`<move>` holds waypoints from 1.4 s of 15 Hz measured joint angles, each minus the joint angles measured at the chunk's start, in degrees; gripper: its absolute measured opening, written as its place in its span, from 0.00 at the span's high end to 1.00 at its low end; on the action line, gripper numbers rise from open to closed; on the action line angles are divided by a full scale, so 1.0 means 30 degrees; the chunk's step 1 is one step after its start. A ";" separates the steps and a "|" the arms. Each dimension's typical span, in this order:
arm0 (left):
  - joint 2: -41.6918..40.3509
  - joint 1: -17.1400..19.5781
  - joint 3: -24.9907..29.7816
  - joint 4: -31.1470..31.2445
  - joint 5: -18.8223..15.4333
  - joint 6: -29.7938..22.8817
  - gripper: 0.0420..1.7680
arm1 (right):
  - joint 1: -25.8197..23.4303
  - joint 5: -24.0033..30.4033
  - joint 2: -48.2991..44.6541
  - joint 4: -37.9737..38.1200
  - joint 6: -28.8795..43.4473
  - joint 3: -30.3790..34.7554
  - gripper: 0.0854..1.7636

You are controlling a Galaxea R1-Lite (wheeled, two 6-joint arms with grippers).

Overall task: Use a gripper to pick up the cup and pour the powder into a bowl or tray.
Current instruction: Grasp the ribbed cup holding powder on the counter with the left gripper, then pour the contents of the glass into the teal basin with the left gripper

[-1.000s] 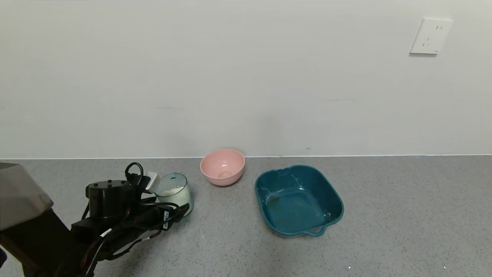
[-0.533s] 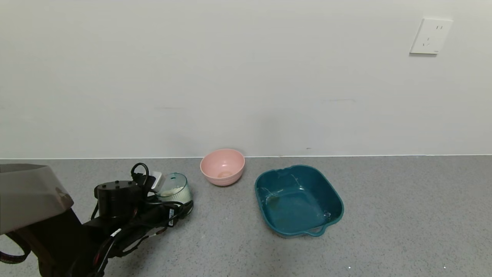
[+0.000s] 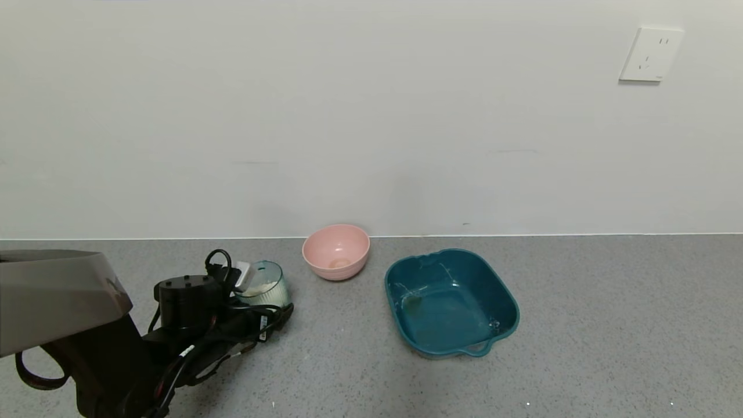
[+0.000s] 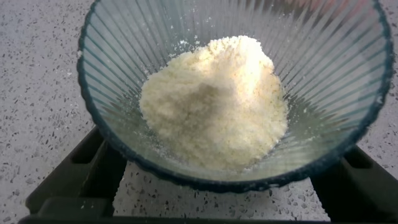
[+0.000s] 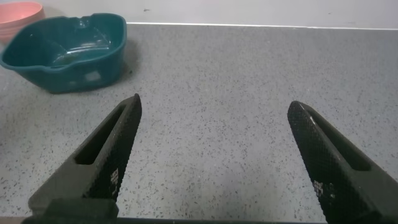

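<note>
Fingers (image 4: 93, 180) of my left gripper (image 3: 255, 293) stand on both sides of the ribbed cup (image 3: 262, 285), but I cannot tell if they already press it or are loose. From the head view this gripper is low at the near left of the grey counter (image 3: 580, 325). White powder (image 4: 214, 99) lies heaped in the cup. My right gripper (image 5: 214, 162) hangs spread apart over bare counter. Farther right sits the teal tray (image 3: 451, 302), and behind, near the wall, the pink bowl (image 3: 336, 251).
</note>
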 joint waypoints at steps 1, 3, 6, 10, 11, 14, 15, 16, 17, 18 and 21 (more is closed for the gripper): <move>0.0057 0.0008 -0.0016 0.0000 -0.0037 -0.0004 0.03 | 0.0000 0.0000 0.0000 0.0000 0.0000 0.0000 0.03; 0.0175 0.0008 -0.0057 -0.0024 -0.0057 -0.0077 0.03 | 0.0000 0.0000 0.0000 -0.0008 0.0000 0.0000 0.03; 0.0398 0.0081 -0.0276 -0.0028 -0.0053 -0.0130 0.03 | 0.0000 0.0000 0.0000 -0.0008 0.0000 0.0000 0.03; 0.0634 0.0093 -0.0414 -0.0037 -0.0057 -0.0114 0.03 | 0.0000 0.0000 0.0000 0.0000 0.0000 0.0000 0.03; 0.0654 0.0093 -0.0423 -0.0028 -0.0073 -0.0106 0.03 | 0.0000 0.0000 0.0000 -0.0008 0.0000 0.0000 0.03; 0.0654 0.0089 -0.0423 -0.0037 -0.0093 -0.0130 0.03 | 0.0000 -0.0008 0.0000 0.0000 0.0000 0.0000 0.03; 0.0634 0.0073 -0.0423 -0.0037 -0.0110 -0.0142 0.03 | 0.0000 0.0000 0.0000 0.0000 0.0000 0.0000 0.03; 0.0605 0.0057 -0.0423 -0.0061 -0.0102 -0.0158 0.10 | 0.0000 0.0000 0.0000 0.0000 0.0000 0.0000 0.03; 0.0573 0.0057 -0.0423 -0.0065 -0.0118 -0.0167 0.20 | 0.0000 0.0000 0.0000 0.0000 -0.0008 0.0000 0.03; 0.0573 0.0057 -0.0414 -0.0081 -0.0126 -0.0167 0.26 | 0.0000 0.0000 0.0000 -0.0008 0.0000 0.0000 0.03; 0.0589 0.0037 -0.0349 -0.0414 -0.0102 -0.0130 0.28 | 0.0000 0.0000 0.0000 -0.0008 0.0000 0.0000 0.03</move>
